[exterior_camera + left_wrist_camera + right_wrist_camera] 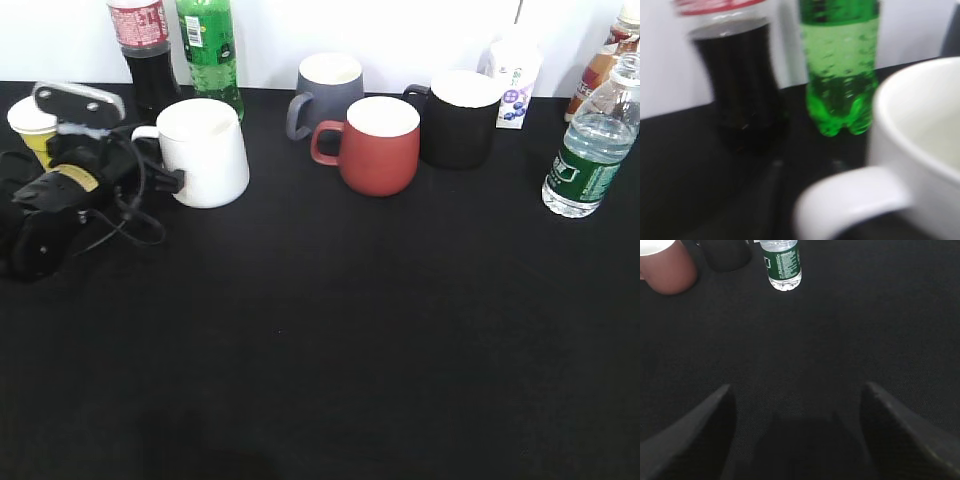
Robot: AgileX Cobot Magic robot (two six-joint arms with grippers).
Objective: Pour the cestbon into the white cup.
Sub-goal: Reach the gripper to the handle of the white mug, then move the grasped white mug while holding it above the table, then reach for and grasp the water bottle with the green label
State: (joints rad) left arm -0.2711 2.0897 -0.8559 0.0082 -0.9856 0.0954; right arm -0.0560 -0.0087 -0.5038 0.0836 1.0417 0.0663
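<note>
The white cup stands at the left of the black table, its handle pointing left. My left gripper is at that handle. In the blurred left wrist view the handle lies between or over the dark fingers; I cannot tell whether they grip it. The cestbon stands upright at the far right. It also shows in the right wrist view, well ahead of my right gripper, which is open, empty and well above the cloth.
A cola bottle and a green soda bottle stand behind the white cup. A yellow paper cup is behind the left arm. A grey mug, a red mug, a black mug and a white carton stand mid-back.
</note>
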